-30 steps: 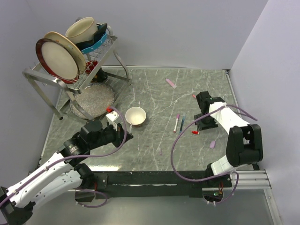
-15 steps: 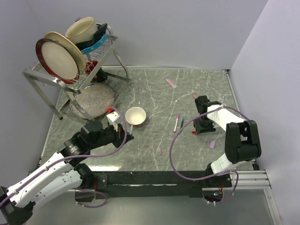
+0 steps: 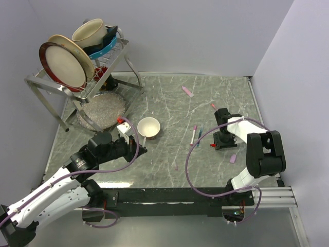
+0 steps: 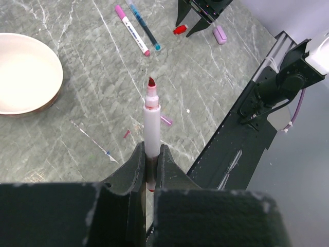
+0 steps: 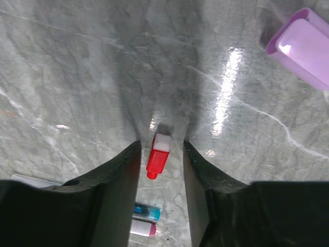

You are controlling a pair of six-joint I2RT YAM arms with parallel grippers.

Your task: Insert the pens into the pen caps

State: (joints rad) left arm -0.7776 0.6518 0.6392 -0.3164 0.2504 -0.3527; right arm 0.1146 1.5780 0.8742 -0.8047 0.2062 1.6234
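My left gripper (image 4: 150, 154) is shut on a white pen (image 4: 151, 123) with a bare red tip, held above the table; it also shows in the top view (image 3: 138, 149). My right gripper (image 5: 160, 149) is open, low over the table, its jaws on either side of a red pen cap (image 5: 157, 156) that lies between them; the cap shows in the top view (image 3: 213, 145). A pink pen (image 3: 193, 135) and a blue pen (image 3: 199, 134) lie side by side left of the right gripper (image 3: 222, 140). A lilac cap (image 5: 304, 45) lies to its right.
A small white bowl (image 3: 148, 127) stands left of centre. A dish rack (image 3: 85, 77) with plates and a cup stands at the back left over a glass dish (image 3: 105, 109). A pink cap (image 3: 187, 92) lies at the back, a small lilac piece (image 3: 176, 166) near the front.
My right gripper has come down over the red cap, which now lies between its jaws. The left arm with its pen has not moved.
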